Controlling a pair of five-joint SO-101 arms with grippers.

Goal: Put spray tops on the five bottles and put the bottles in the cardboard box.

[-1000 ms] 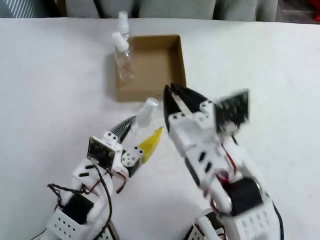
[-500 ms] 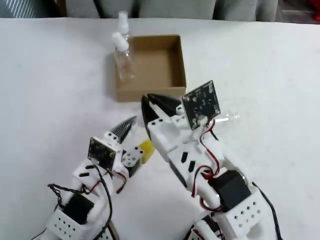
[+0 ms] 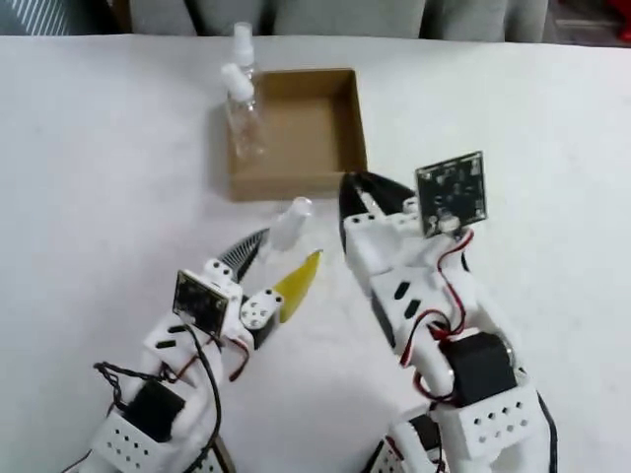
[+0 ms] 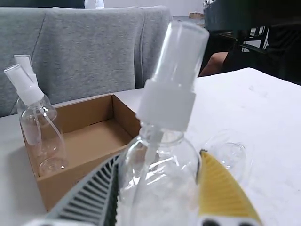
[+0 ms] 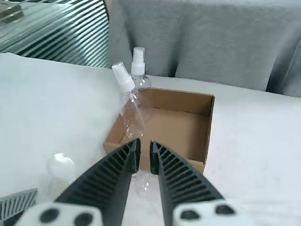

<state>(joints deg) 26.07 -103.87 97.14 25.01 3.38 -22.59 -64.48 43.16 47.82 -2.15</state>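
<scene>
Since half a second ago the right gripper (image 3: 361, 189) has swung back from over the held bottle and now sits just in front of the cardboard box (image 3: 296, 183), at its near right corner. Its black fingers are drawn almost together with only a narrow slit between them and nothing in it. The left arm has kept its place, with the left gripper (image 3: 291, 244) clamped on a clear bottle (image 3: 288, 222), the grey finger on one side and the yellow one on the other. That bottle is just in front of the box's near wall. Its long axis is roughly upright, white spray top uppermost and leaning a little toward the box. The box lies open-side up on the white desk (image 3: 99, 148), toward the far edge. A second capped bottle (image 3: 244, 110) leans inside it against the left wall, top up. A third (image 3: 242, 44) stands upright inside, at the far left corner. In the left wrist view another clear bottle (image 4: 230, 155) lies on its side on the desk beside the held one.
</scene>
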